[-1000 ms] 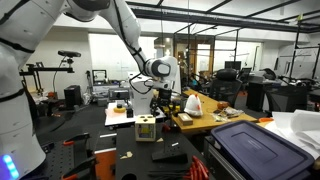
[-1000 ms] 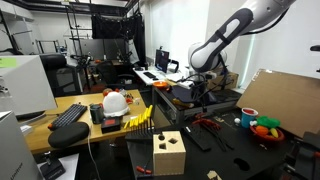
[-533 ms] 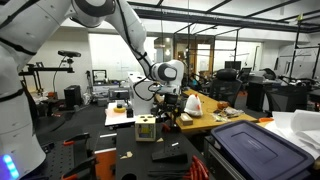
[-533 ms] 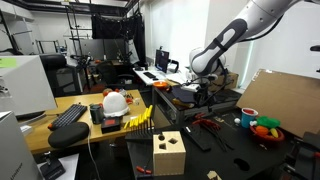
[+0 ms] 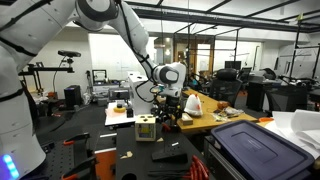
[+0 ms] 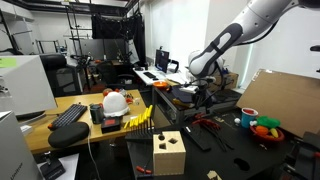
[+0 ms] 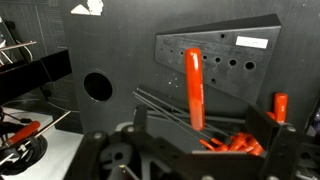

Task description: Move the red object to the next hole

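In the wrist view a red tool handle [image 7: 195,88] stands upright in a hole of a dark grey holder plate [image 7: 255,55]. A row of empty small holes [image 7: 232,63] lies to its right. My gripper [image 7: 200,135] is open. Its dark fingers sit wide apart on either side of the handle's lower end, and I see no contact. Thin metal rods cross in front of the jaws. In both exterior views the gripper [image 5: 168,101] [image 6: 199,88] hangs low over the cluttered bench, and red handles can be made out just below it.
More red-handled tools [image 7: 238,146] lie low on the right, and another red handle [image 7: 281,106] stands at the right edge. A large round hole [image 7: 97,86] is in the panel to the left. A wooden block [image 5: 147,127] [image 6: 168,152] stands in front. A dark blue bin [image 5: 255,148] is nearby.
The arm has shifted slightly sideways and lower toward the bench over the last second. The gripper's state looks unchanged.
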You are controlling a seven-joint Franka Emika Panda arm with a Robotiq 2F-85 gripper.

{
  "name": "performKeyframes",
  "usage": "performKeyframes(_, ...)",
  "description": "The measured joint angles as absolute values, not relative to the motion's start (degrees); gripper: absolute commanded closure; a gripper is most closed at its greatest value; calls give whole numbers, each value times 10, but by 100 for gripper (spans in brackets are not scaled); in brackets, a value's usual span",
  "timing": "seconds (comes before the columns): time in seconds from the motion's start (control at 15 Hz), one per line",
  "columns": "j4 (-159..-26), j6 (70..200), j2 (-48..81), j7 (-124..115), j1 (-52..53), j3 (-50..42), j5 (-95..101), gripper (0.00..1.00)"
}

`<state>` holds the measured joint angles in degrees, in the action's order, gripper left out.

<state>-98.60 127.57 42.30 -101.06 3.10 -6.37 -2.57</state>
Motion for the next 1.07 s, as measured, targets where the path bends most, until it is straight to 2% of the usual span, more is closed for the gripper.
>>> performKeyframes(1.07,-970,1298,455,-1016,21,-61,-109,0)
